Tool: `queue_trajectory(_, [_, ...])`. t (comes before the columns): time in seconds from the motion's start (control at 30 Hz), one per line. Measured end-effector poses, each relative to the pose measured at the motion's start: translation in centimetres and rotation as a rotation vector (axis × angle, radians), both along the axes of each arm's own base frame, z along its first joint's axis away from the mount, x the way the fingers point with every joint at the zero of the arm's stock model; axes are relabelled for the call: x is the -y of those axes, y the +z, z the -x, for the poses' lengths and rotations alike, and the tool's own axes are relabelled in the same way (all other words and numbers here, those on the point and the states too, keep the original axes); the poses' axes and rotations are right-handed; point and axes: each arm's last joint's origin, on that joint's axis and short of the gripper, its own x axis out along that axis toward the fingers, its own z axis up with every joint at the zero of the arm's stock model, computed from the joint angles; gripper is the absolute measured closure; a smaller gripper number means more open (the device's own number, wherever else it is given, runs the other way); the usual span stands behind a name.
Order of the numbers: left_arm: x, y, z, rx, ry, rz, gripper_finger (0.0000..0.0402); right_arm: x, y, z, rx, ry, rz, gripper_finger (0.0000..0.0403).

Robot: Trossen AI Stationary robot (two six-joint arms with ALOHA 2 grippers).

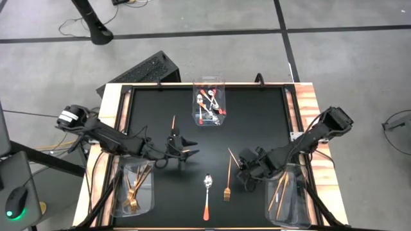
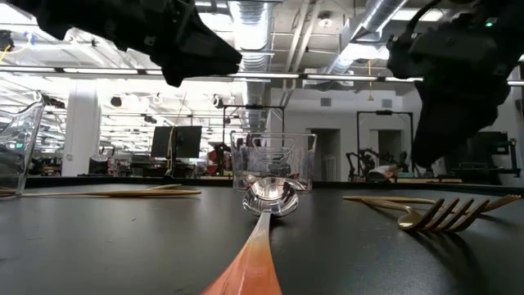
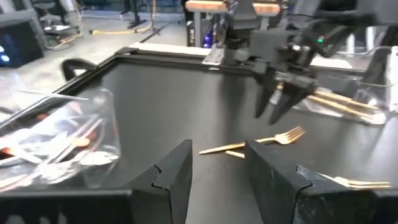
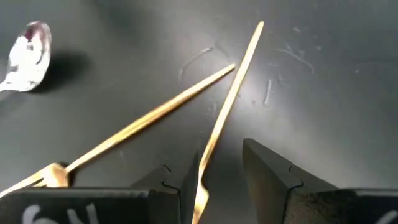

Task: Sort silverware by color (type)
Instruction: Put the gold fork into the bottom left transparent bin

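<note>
On the black table lie a spoon (image 1: 207, 192) with a silver bowl (image 4: 28, 46) and an orange handle (image 2: 250, 254), and two gold forks. One fork (image 1: 227, 186) lies beside the spoon. The other fork (image 3: 283, 137) lies under my right gripper (image 1: 246, 170). That gripper is open above the table, and this fork's handle (image 4: 227, 106) runs between its fingers. My left gripper (image 3: 214, 171) is open and empty over the table's left middle (image 1: 185, 153). A slim gold utensil (image 1: 173, 122) lies farther back.
A clear bin (image 1: 210, 102) with spoons stands at the far middle. A clear bin with gold forks (image 1: 131, 189) stands at the near left, and one with gold knives (image 1: 282, 192) at the near right. A raised frame (image 1: 128, 96) runs round the table.
</note>
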Motion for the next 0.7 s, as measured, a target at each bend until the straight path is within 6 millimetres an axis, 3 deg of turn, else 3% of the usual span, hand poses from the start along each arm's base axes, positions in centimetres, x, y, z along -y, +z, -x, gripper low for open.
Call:
queue_trajectory(0.2, [-0.8, 1.5, 0.5, 0.025, 0.044, -0.012, 0.0267, -0.3, -1.1, 0.2, -0.046, -0.014, 0.008, 0.0258])
queue_trajectory(0.4, [-1.2, 0.7, 0.7, -0.060, 0.090, -0.065, 0.0267, -0.1, -2.4, -1.1, -0.066, 0.076, 0.017, 0.0258])
queue_trajectory(0.5, [-1.3, -0.1, 0.9, -0.115, 0.110, -0.010, 0.0267, 0.4, -2.3, -2.1, -0.108, 0.143, -0.056, 0.0261])
queue_trajectory(0.7, [-1.8, -0.2, 0.9, -0.108, 0.154, 0.051, 0.0267, 1.5, -1.2, -3.4, -0.071, 0.088, -0.074, 0.0283])
